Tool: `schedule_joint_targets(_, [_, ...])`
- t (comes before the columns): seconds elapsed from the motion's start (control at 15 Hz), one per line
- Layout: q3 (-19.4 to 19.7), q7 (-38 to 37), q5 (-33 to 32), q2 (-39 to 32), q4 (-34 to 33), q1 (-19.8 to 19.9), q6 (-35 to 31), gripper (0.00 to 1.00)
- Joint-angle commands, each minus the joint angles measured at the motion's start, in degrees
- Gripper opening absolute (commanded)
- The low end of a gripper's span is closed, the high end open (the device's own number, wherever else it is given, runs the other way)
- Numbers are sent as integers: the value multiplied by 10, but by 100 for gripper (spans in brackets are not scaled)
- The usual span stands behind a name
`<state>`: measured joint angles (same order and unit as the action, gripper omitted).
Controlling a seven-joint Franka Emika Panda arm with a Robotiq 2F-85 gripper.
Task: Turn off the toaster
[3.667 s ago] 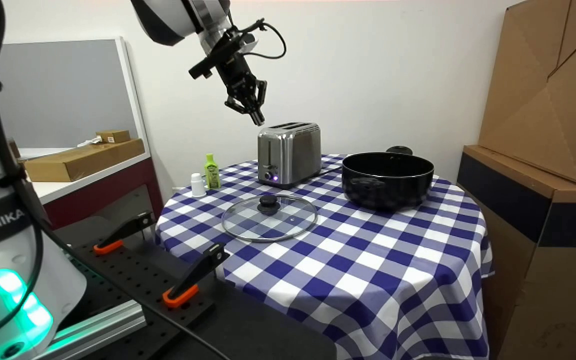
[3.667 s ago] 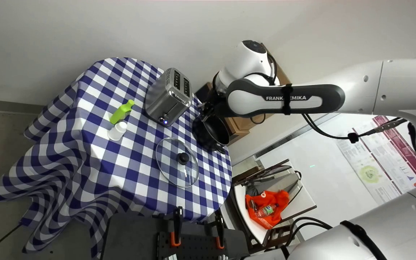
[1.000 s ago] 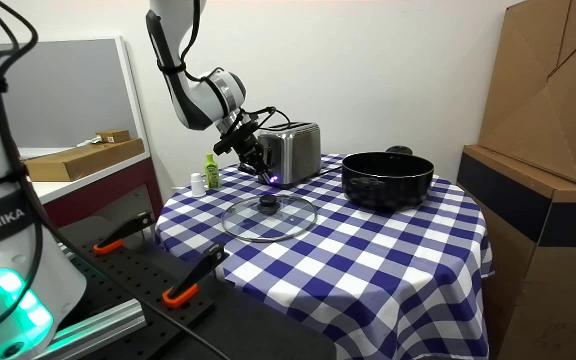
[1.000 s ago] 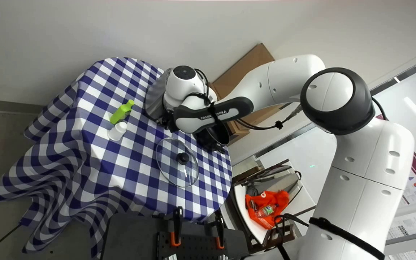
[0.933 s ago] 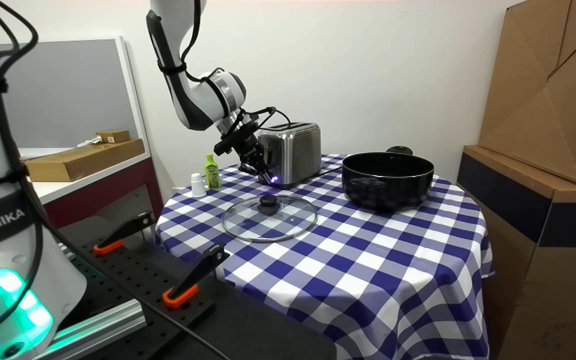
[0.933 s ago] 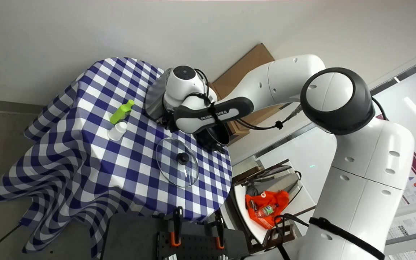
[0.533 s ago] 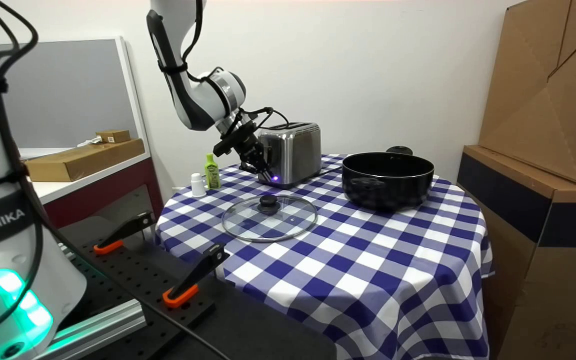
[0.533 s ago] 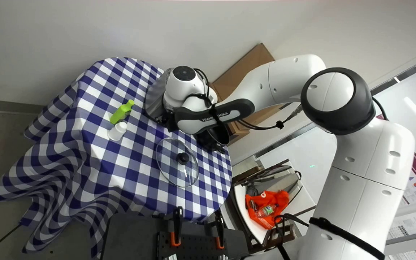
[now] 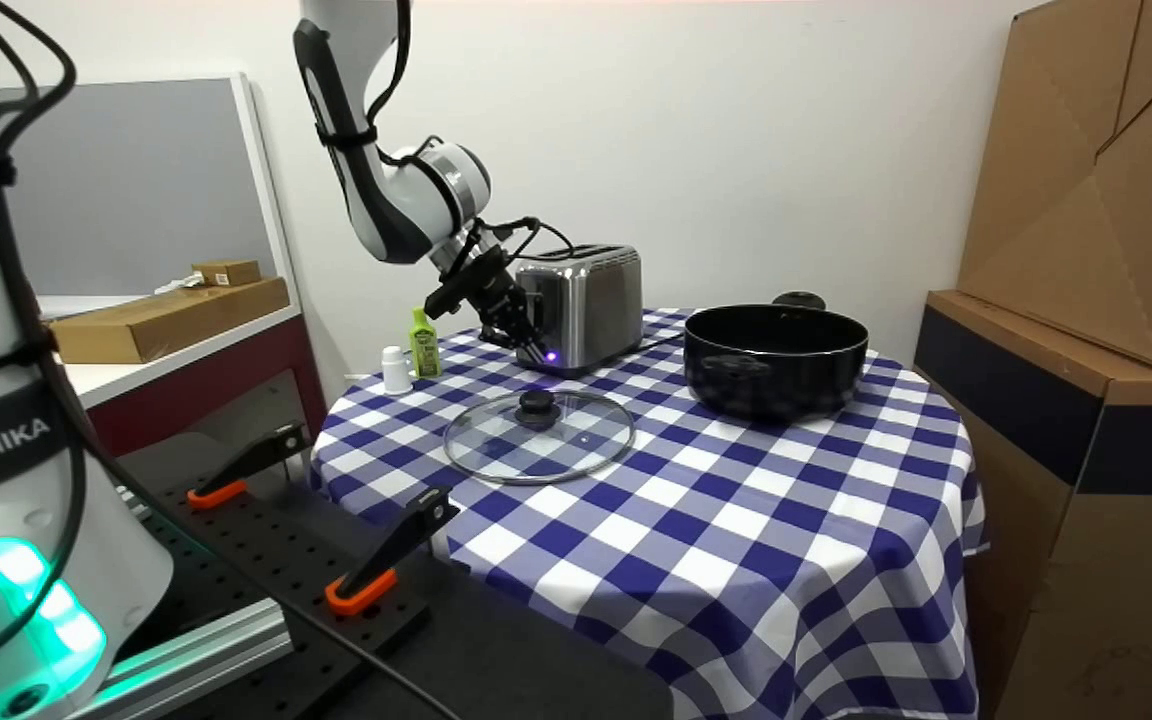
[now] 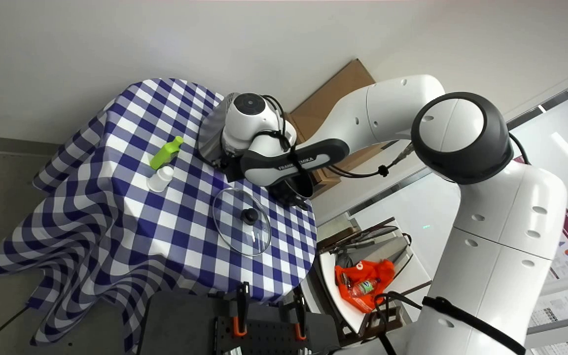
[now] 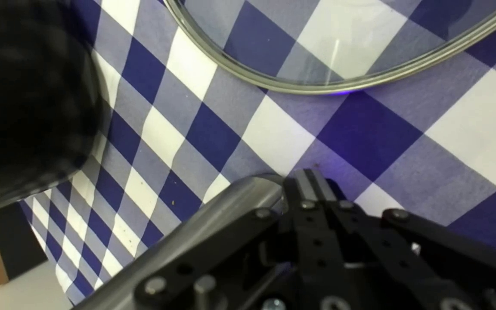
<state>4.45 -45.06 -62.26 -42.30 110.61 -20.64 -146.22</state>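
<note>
The silver toaster [image 9: 604, 300] stands upright on the checked table, its control end facing my gripper. Its purple light [image 9: 552, 357] is lit beside my fingertips. My gripper [image 9: 540, 352] is angled down at the low part of that end and covers the knob area; I cannot tell whether it touches. In the wrist view, my gripper [image 11: 308, 174] is shut with nothing between the fingers, next to the toaster's side [image 11: 250, 191], and a purple glow falls on the cloth. In an exterior view, the arm covers most of the toaster [image 10: 211, 132] and the fingertips are hidden.
A glass lid [image 9: 486, 440] lies in front of the toaster. A black pot [image 9: 776, 370] stands to its right in that view. A green bottle [image 9: 425, 345] and white cup [image 9: 396, 372] stand to the left. Cardboard boxes [image 9: 1086, 200] are stacked beside the table.
Since 3.7 s ago, my gripper has come down from above the toaster to its control end. In the last second the wrist has shifted only slightly; the purple light stays lit.
</note>
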Motion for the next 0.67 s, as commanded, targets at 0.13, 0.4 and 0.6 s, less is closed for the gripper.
schedule_joint_targets(0.13, [-4,-59,-60,15,19,6,-8,0])
schedule_joint_targets(0.4, [-16,-84,-95,13,22,15,-7,0])
schedule_joint_targets(0.6, [-27,-93,-111,13,29,22,-4,0])
